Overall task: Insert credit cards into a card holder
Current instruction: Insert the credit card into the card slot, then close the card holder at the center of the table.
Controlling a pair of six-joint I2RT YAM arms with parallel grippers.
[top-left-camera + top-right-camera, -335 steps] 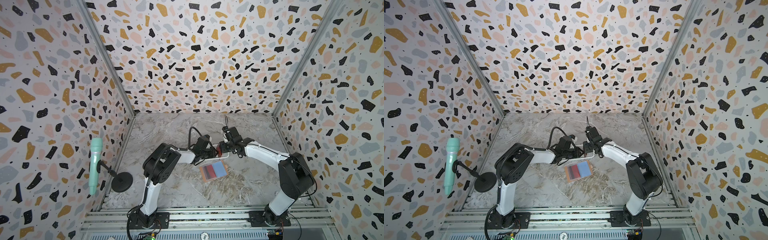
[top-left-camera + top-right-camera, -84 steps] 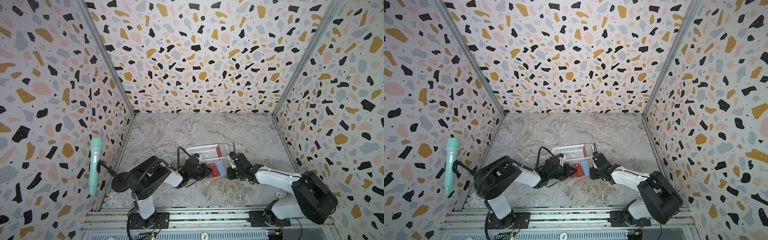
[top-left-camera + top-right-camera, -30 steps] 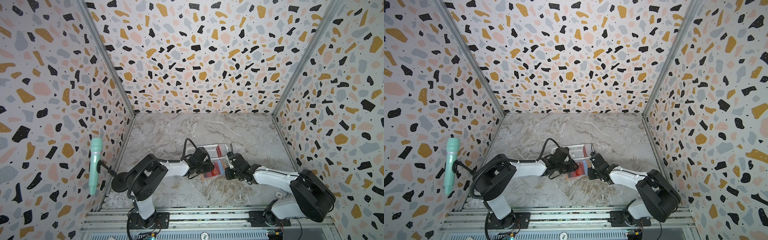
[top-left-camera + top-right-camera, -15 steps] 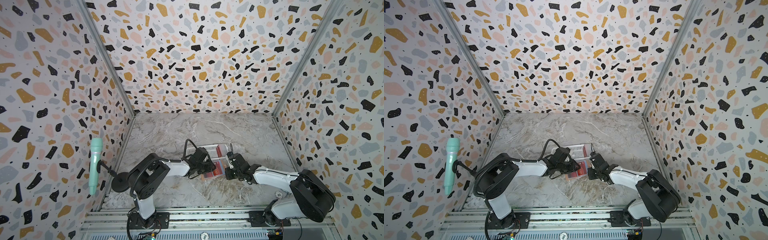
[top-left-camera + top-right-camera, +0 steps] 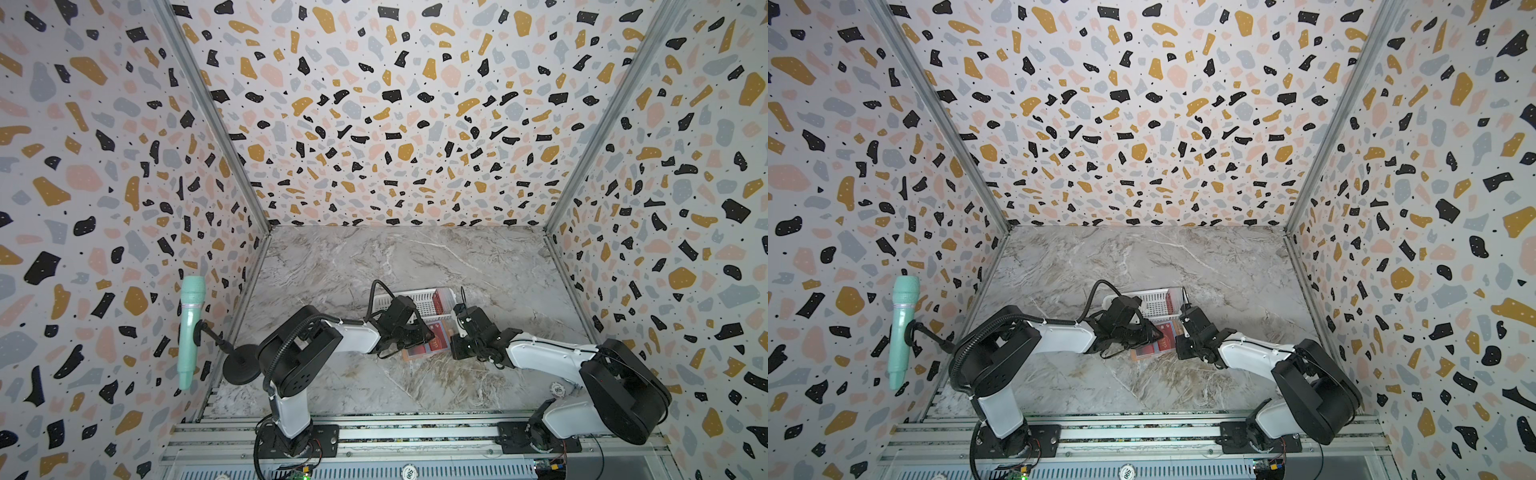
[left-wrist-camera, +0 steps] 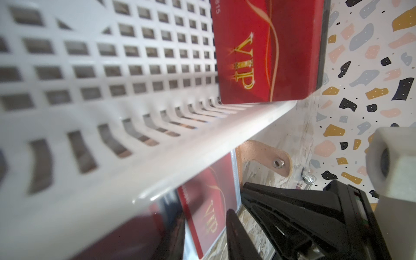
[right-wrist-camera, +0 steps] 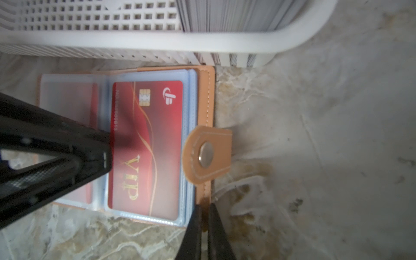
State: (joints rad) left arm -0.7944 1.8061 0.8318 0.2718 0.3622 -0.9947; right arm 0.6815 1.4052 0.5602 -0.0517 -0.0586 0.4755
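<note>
The tan card holder point(image 7: 206, 96) lies open on the marble floor beside the basket, also visible in both top views point(image 5: 417, 353) point(image 5: 1142, 352). A red VIP credit card point(image 7: 146, 146) point(image 6: 207, 213) sits in its clear sleeve. My right gripper point(image 7: 203, 216) point(image 5: 453, 347) is shut on the holder's tan edge, just below the snap tab point(image 7: 207, 153). My left gripper point(image 6: 204, 236) point(image 5: 426, 337) is open over the holder. Its black fingertip point(image 7: 99, 153) rests at the card's inner edge. More red credit cards point(image 6: 258, 56) point(image 5: 440, 297) stand in the basket.
The white slotted basket point(image 5: 415, 296) point(image 7: 157, 38) stands right behind the holder, its rim close over my left gripper. A mint microphone point(image 5: 191, 328) on a black stand point(image 5: 241, 370) is at the left wall. Patterned walls enclose three sides.
Nothing has visibly moved in the last second. About eleven seconds ago both grippers were at the basket. They have since moved to the card holder, which now lies closer to the basket.
</note>
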